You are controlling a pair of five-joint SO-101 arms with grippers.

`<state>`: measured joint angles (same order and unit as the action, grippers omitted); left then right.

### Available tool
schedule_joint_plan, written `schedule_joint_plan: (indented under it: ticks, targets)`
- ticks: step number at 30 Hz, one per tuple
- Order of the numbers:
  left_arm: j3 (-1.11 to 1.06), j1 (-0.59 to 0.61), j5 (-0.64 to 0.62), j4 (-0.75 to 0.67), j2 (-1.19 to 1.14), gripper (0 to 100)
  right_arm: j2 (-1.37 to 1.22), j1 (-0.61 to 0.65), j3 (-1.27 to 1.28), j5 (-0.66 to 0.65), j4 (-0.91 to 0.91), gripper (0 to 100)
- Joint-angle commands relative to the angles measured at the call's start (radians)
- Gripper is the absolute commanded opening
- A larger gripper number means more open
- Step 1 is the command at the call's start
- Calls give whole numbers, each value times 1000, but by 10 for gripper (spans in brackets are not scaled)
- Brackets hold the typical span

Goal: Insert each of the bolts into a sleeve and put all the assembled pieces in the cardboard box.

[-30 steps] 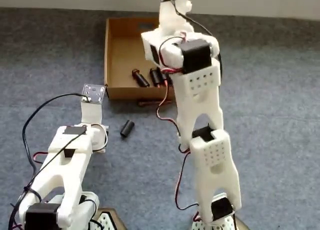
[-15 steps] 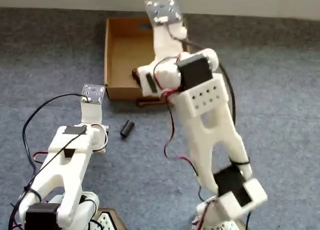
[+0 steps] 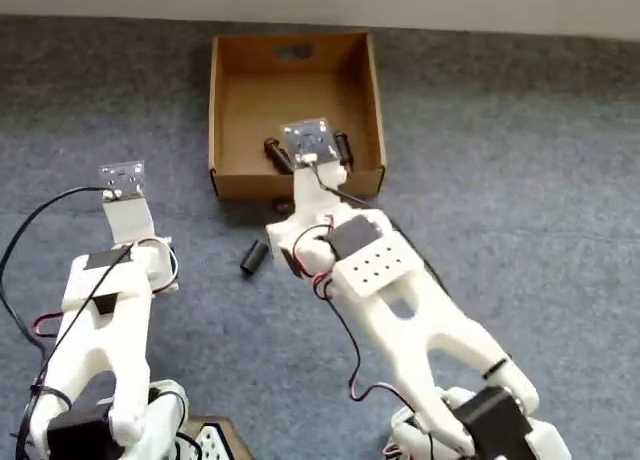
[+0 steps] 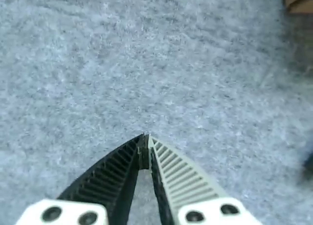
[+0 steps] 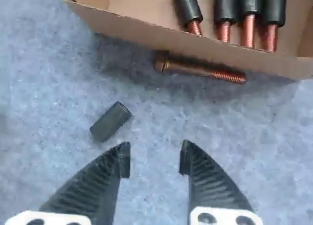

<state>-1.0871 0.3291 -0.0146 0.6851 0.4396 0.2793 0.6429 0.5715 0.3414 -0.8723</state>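
Four assembled pieces (image 5: 226, 5) sit in the cardboard box (image 5: 146, 34); at its six o'clock, one bolt (image 5: 198, 68) and sleeve (image 5: 111, 121) lie unjoined. The right gripper (image 5: 154, 159) is parted, the left gripper (image 4: 145, 146) closed, both empty.

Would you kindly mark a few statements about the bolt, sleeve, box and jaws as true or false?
1. The loose bolt lies outside the box. True.
2. The loose sleeve is on that bolt. False: it lies apart from it.
3. The right jaws are open. True.
4. The left jaws hold a sleeve. False: they are shut on nothing.
5. The box is empty. False: four assembled pieces lie in it.
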Motion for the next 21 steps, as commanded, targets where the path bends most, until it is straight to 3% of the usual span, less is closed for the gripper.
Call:
schedule_joint_plan:
  ticks: [1,6,14,21]
  targets:
    - [38,8,-12,0,-1,8,-90,62,-24,69,45,234]
    - [36,8,-12,0,-1,8,-248,165,-116,146,70,227]
    - [16,7,-14,-26,-1,8,-430,159,-312,249,64,227]
    - [16,7,-14,-26,-1,8,-579,156,-418,259,67,227]
